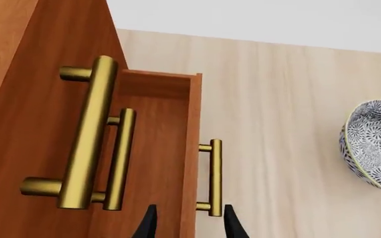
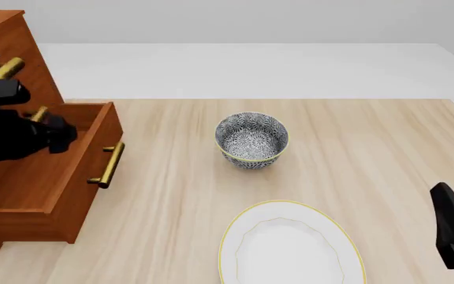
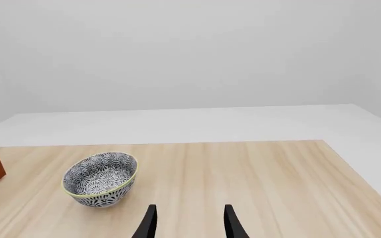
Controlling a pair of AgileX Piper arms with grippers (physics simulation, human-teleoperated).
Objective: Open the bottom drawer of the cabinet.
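Bottom drawer (image 2: 54, 177) stands pulled well out of cabinet (image 2: 10, 53). My left pincer (image 1: 189, 223) spread, empty, above its handle (image 1: 214, 177); right pincer (image 3: 189, 223) spread, idle.

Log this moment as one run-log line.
bottom drawer: pulled out | left end effector: open, over drawer handle | right end effector: open, idle | bowl: untouched

A pale wooden counter (image 2: 369, 148) carries the cabinet (image 2: 14, 53) at the frame's left, a patterned bowl (image 2: 252, 141) at centre, and a gold-rimmed white plate (image 2: 290, 245) at bottom centre.
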